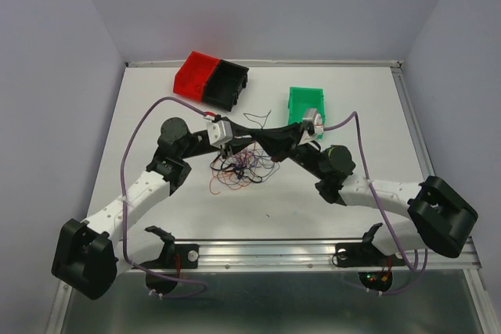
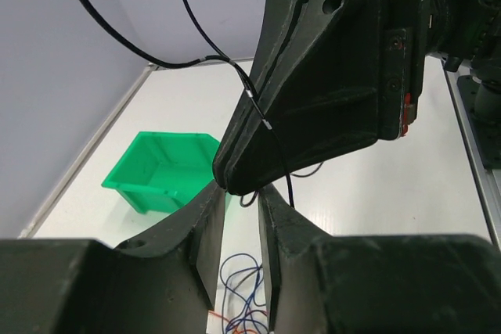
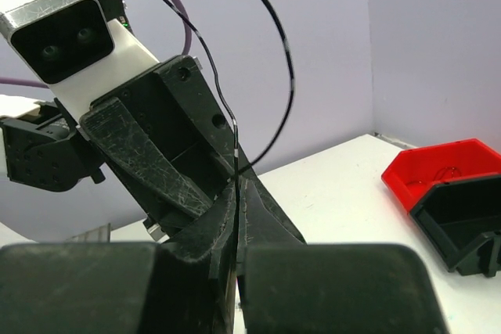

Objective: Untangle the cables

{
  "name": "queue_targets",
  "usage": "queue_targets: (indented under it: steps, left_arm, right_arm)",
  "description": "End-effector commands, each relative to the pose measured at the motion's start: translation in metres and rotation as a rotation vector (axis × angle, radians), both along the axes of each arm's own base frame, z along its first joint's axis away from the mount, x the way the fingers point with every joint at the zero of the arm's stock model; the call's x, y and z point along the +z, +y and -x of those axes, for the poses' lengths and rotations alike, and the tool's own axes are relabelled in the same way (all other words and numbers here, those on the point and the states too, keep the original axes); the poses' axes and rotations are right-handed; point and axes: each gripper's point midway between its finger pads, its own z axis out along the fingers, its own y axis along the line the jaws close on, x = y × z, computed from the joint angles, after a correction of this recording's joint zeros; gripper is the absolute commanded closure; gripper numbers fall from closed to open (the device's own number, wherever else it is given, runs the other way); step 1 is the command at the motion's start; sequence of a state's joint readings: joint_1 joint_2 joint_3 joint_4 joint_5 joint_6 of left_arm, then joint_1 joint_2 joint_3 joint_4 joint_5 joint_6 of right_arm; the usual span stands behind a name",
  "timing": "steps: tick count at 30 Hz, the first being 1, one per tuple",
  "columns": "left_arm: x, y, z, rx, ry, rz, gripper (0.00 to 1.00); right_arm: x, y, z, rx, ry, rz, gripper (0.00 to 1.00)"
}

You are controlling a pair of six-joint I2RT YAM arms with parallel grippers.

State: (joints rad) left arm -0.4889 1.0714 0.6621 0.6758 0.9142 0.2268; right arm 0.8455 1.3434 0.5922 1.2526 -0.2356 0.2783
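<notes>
The right gripper (image 3: 236, 187) is clenched on one thin black wire (image 3: 291, 91) that loops up above it. The left gripper (image 2: 241, 193) (tip to tip with it) is parted and holds nothing; the wire hangs just beside its fingers (image 2: 205, 240). The thin red, blue, orange and black tangled cables (image 1: 243, 166) lie below both, on the white counter (image 1: 329, 209).

Left gripper (image 2: 241, 202), jaws slightly apart, sits under the right gripper (image 2: 233, 176); a black cable (image 2: 267, 123) runs along it. Green bin (image 2: 168, 138) on worktop (image 2: 376, 193).
</notes>
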Motion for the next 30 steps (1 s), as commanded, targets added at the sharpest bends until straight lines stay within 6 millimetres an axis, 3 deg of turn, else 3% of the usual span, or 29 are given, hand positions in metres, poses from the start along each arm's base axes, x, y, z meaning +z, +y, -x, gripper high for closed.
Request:
queue_targets:
  steps: [1, 5, 7, 10, 11, 12, 14, 17, 21, 24, 25, 26, 29, 30]
  left_arm:
    - [0.015, -0.002, 0.002, -0.026, -0.055, 0.025, 0.69]
    - [0.019, -0.001, -0.001, -0.008, -0.068, 0.024, 0.93]
    - [0.018, -0.001, -0.002, -0.003, -0.056, 0.016, 1.00]
    - [0.020, -0.001, -0.002, -0.003, -0.057, 0.012, 1.00]
    - [0.020, 0.000, -0.003, 0.005, -0.060, 0.012, 1.00]
    - [0.020, 0.000, -0.004, 0.011, -0.058, 0.012, 1.00]
    - [0.022, 0.001, -0.010, 0.043, -0.053, 0.012, 1.00]
    - [0.025, 0.003, -0.019, 0.083, -0.032, 0.004, 1.00]
    - [0.029, 0.007, -0.026, 0.122, 0.004, -0.007, 1.00]
    - [0.041, 0.013, -0.042, 0.197, 0.043, 0.002, 1.00]
    - [0.035, 0.014, -0.047, 0.205, 0.083, -0.013, 1.00]
    - [0.047, 0.016, -0.051, 0.212, 0.076, -0.004, 1.00]
    - [0.057, 0.032, -0.070, 0.277, 0.104, -0.006, 1.00]
    - [0.072, 0.036, -0.077, 0.295, 0.092, 0.005, 1.00]
  right_arm:
    - [0.027, 0.000, 0.010, 0.032, -0.067, -0.074, 0.99]
    - [0.026, -0.002, 0.008, 0.020, -0.064, -0.079, 0.99]
    - [0.026, -0.004, 0.007, 0.006, -0.064, -0.085, 0.98]
    - [0.025, -0.007, 0.006, -0.010, -0.063, -0.089, 0.94]
    - [0.026, -0.008, 0.005, -0.013, -0.063, -0.094, 0.89]
    - [0.026, -0.010, 0.006, -0.020, -0.064, -0.096, 0.76]
    - [0.026, -0.017, 0.004, -0.051, -0.058, -0.107, 0.65]
    - [0.028, -0.029, -0.002, -0.118, -0.044, -0.130, 0.57]
    - [0.026, -0.051, -0.007, -0.216, -0.028, -0.152, 0.52]
    - [0.027, -0.067, -0.010, -0.285, -0.020, -0.175, 0.51]
    - [0.027, -0.075, -0.010, -0.313, -0.017, -0.183, 0.48]
    - [0.026, -0.078, -0.011, -0.325, -0.011, -0.188, 0.46]
    - [0.024, -0.086, -0.012, -0.363, -0.010, -0.188, 0.46]
    - [0.026, -0.089, -0.011, -0.369, -0.013, -0.194, 0.45]
